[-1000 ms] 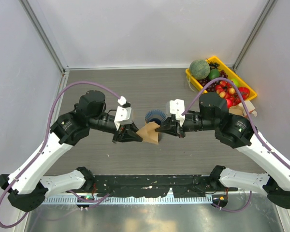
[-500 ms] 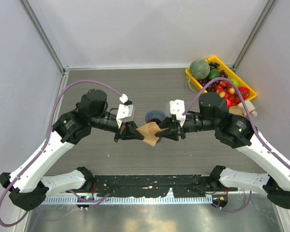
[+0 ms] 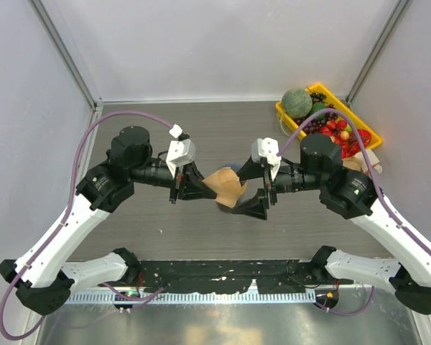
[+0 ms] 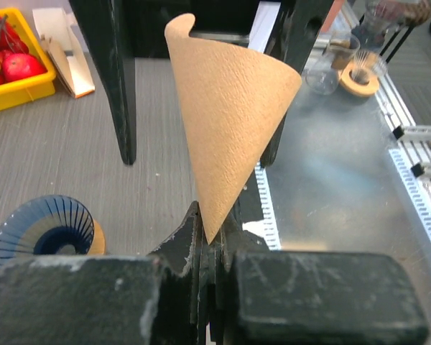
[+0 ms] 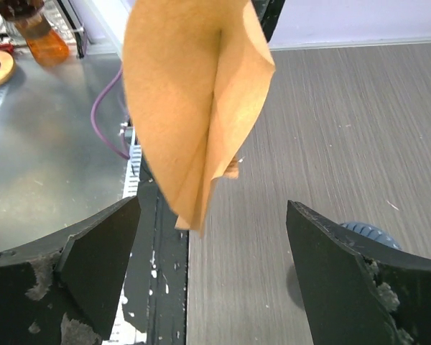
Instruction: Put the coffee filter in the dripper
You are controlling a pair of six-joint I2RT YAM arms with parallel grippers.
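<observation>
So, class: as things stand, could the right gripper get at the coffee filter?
Probably yes. The right gripper is open, and the coffee filter hangs in line with the gap between its fingers, with nothing in between. The left gripper pinches only the filter's tip.

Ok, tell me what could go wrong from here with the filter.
1. The left claw pinches the coffee filter only at its pointed tip, so the thin paper could slip or twist.
2. The right claw is open right beside the coffee filter; closing on it might flatten the opened cone.
3. From above, the coffee filter hides most of the dripper, so lowering could miss its rim.
</observation>
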